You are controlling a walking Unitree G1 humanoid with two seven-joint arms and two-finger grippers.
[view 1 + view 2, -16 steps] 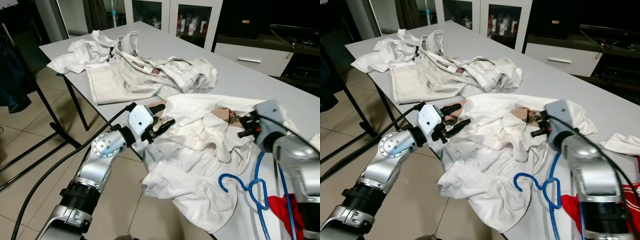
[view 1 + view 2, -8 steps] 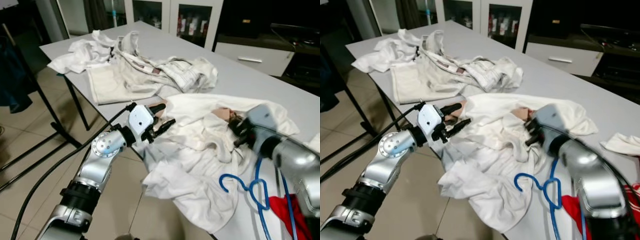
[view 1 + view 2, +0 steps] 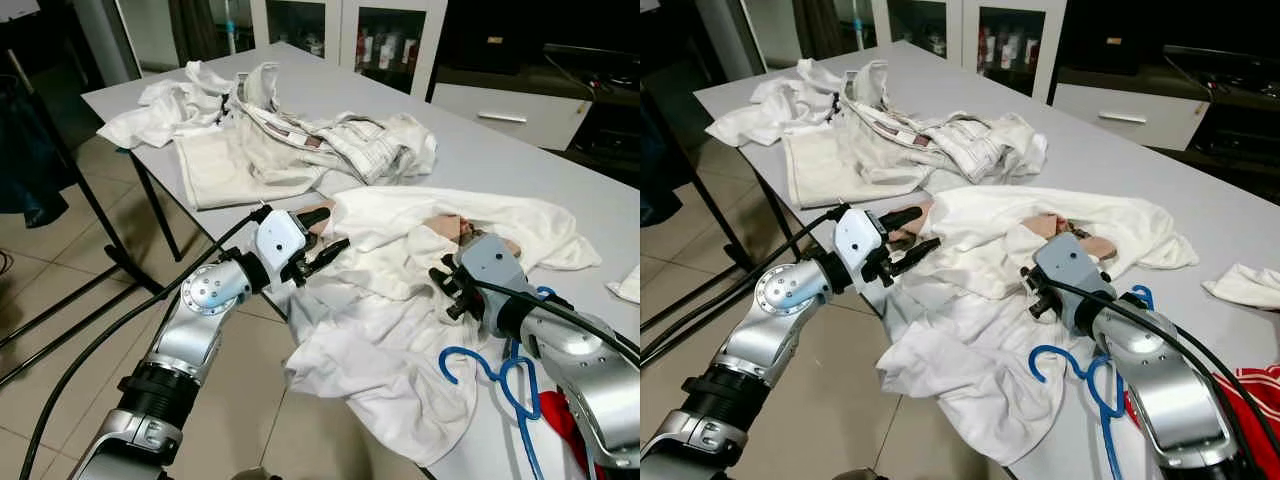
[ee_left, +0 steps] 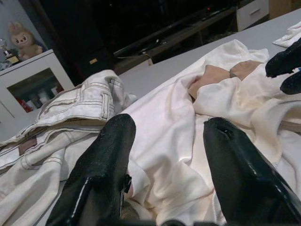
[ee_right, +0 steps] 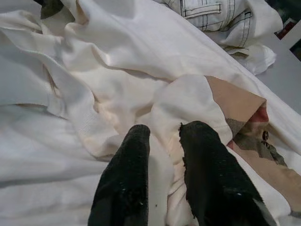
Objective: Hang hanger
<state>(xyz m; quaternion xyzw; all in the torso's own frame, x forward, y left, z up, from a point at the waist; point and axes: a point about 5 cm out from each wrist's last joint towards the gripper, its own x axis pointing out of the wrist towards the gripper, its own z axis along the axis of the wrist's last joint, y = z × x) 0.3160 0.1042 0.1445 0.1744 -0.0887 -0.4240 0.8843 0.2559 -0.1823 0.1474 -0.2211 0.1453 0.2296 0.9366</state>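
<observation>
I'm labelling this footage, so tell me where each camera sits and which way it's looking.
Left and right eye views: on the head, looking down at the grey table, the crumpled white shirt, the blue wire hanger; both silver arms show.
Left wrist view: along the open left gripper toward that shirt.
Right wrist view: along the right gripper, fingers slightly apart, close over the shirt.
Shared: both wrist views catch the shirt's tan collar patch.

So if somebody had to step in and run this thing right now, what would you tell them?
Left gripper: open, holding nothing, at the near edge of the white shirt.
Right gripper: fingers nearly together on a fold of the shirt; grip unclear.
Blue hanger: on the table beside the shirt, untouched.
Done: nothing hung yet.
Left: get the shirt onto the hanger, then hang it up.
</observation>
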